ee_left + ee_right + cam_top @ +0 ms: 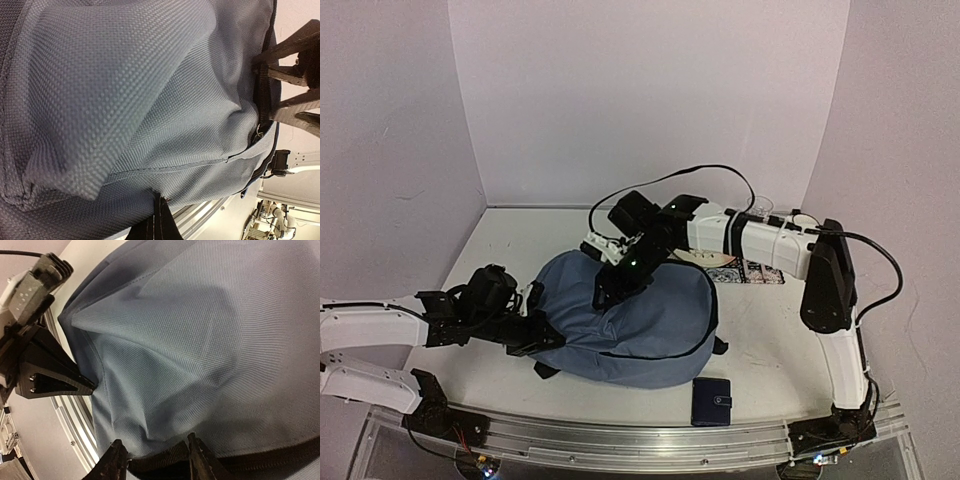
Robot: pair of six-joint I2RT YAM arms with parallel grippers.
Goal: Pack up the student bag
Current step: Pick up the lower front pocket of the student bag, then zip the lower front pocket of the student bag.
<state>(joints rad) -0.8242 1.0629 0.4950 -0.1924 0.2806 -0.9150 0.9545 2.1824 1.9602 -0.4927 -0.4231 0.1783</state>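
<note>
Left arm (370,325) low, left gripper (89,385) pressed together, pinching student bag (630,330) edge; right arm (760,238) arched over (elbow high), right gripper (155,445) spread astride zip trim (250,460)

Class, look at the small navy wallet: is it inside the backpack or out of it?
Out. The navy wallet lies on the table by its near edge, just clear of the backpack.

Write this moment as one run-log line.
left gripper: shut on student bag edge | right gripper: open astride black zip trim | wallet: outside bag
</note>
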